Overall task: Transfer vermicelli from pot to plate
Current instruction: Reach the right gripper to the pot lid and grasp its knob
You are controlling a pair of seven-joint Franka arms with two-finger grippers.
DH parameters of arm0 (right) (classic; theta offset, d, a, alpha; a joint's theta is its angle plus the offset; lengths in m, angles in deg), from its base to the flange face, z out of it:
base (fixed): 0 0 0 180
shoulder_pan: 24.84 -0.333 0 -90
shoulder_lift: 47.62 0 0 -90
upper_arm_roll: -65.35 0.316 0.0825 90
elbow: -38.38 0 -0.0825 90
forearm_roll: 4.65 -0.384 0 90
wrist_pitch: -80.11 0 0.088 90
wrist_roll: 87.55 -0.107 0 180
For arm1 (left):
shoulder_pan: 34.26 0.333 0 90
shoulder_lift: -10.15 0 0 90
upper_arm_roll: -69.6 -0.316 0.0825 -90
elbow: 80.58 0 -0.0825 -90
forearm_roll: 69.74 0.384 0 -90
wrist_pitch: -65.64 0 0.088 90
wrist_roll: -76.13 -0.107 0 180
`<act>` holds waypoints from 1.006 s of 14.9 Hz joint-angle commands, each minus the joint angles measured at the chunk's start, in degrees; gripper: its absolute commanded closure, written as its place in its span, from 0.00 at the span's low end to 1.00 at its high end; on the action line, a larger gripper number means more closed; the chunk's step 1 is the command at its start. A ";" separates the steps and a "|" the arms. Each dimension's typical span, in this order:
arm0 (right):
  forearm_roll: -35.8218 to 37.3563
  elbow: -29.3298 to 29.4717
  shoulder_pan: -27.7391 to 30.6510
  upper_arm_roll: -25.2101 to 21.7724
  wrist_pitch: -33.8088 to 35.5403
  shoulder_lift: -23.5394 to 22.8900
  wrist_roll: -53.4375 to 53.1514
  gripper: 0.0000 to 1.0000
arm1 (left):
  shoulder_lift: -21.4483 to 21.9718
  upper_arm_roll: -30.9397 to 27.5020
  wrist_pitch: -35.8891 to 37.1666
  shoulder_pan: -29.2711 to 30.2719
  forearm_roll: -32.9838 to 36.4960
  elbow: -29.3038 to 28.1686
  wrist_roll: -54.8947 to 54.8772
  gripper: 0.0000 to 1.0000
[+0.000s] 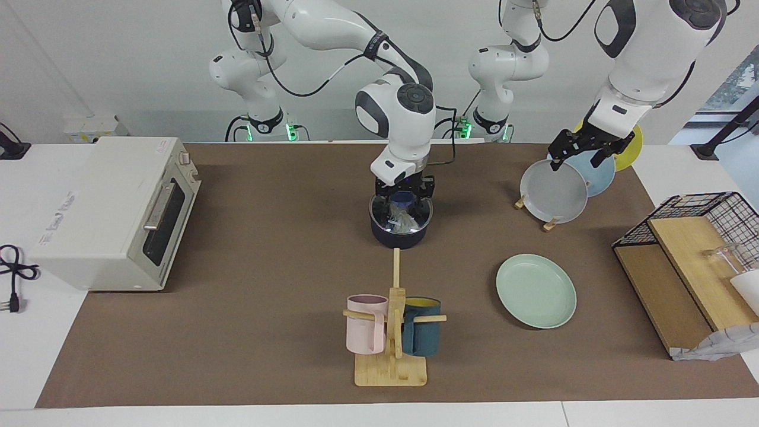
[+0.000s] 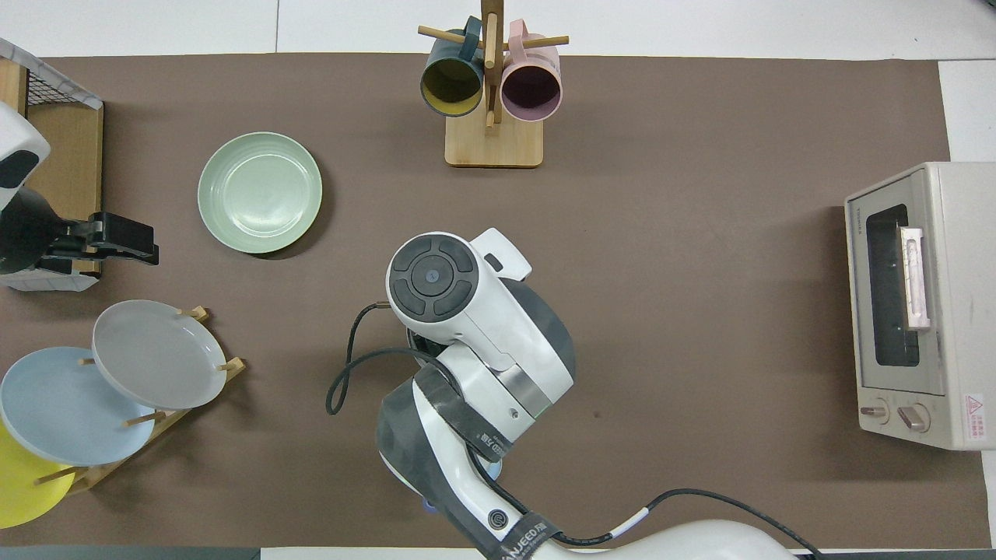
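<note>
The dark navy pot (image 1: 398, 239) stands mid-table with the clear glass lid (image 1: 379, 216) on or just above it. The white vermicelli (image 1: 404, 222) shows through the glass. My right gripper (image 1: 403, 204) reaches straight down and is starting to close on the lid's blue knob. In the overhead view the right arm hides the pot, the lid and the gripper. The pale mint green plate (image 1: 536, 290) lies flat and empty, farther from the robots than the pot, toward the left arm's end; it also shows in the overhead view (image 2: 259, 192). My left gripper (image 1: 578, 157) waits open over the plate rack.
A rack holds a grey plate (image 1: 554, 193), a light blue plate (image 1: 602, 172) and a yellow plate (image 1: 631, 148). A mug tree (image 1: 391, 332) with two mugs stands farther out than the pot. A toaster oven (image 1: 118, 213) and a wire-and-wood shelf (image 1: 694, 255) stand at the table's ends.
</note>
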State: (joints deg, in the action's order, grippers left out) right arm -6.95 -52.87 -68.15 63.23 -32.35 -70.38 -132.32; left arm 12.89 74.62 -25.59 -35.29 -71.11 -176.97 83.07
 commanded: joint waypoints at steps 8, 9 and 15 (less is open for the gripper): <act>0.28 0.97 0.77 0.01 1.45 1.49 2.40 0.41 | 1.31 0.43 0.26 0.67 0.49 -1.09 -0.26 0.00; 0.28 2.55 1.04 -0.07 3.11 1.49 3.36 0.41 | 1.31 0.43 0.26 0.59 0.58 -1.09 -0.09 0.00; 0.02 6.35 9.90 -0.16 10.33 3.24 17.23 0.41 | 1.22 0.43 -1.14 0.32 0.49 -1.09 0.18 0.00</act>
State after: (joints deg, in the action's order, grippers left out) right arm -6.93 -47.07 -62.08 62.46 -24.02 -68.45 -120.53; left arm 12.89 74.77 -25.72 -35.29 -71.11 -176.96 83.07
